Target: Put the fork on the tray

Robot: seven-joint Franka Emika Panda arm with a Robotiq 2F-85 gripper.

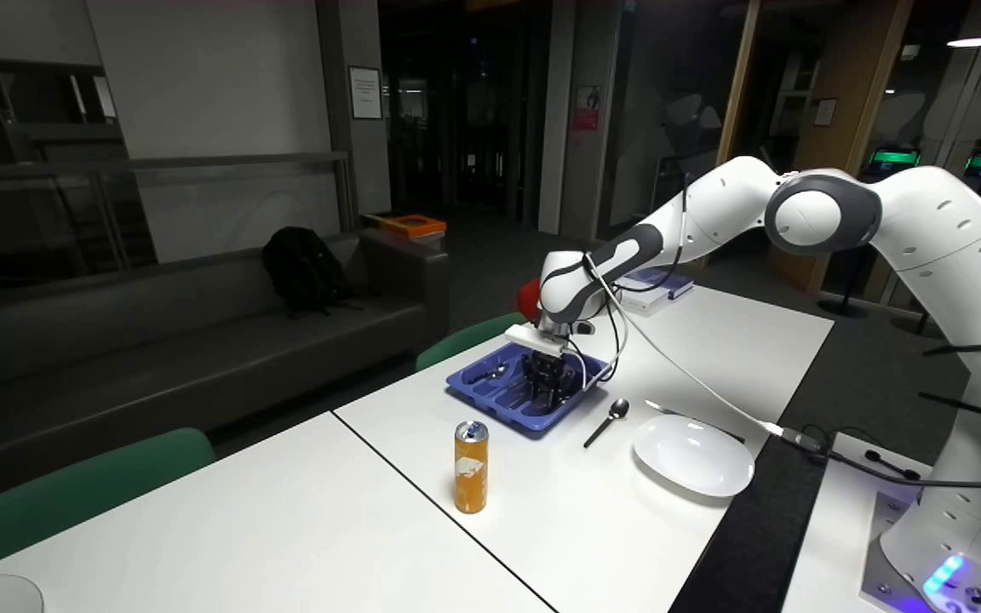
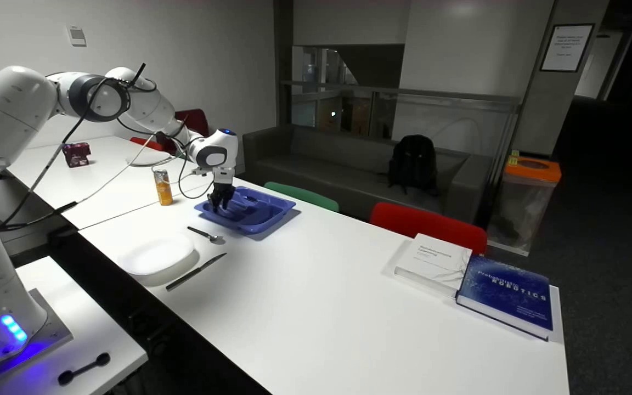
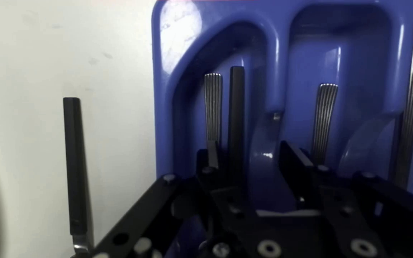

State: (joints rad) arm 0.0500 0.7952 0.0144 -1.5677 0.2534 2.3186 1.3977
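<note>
Prob. release step now: my gripper [image 3: 248,152] spread, likely the fork [image 3: 237,104] at left in blue tray [image 3: 161,125] (wrist view), nxt lift clear.

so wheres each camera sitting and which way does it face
In an exterior view: off the arm, looking down across the table; arm at picture right.
In an exterior view: off the arm, facing the couch; arm at picture left.
Wrist view: on the arm, looking down into the tray, open gripper at bottom.
Both exterior views share the couch and tray.

Exterior views share the tray [image 2: 253,215], wrist view close above
</note>
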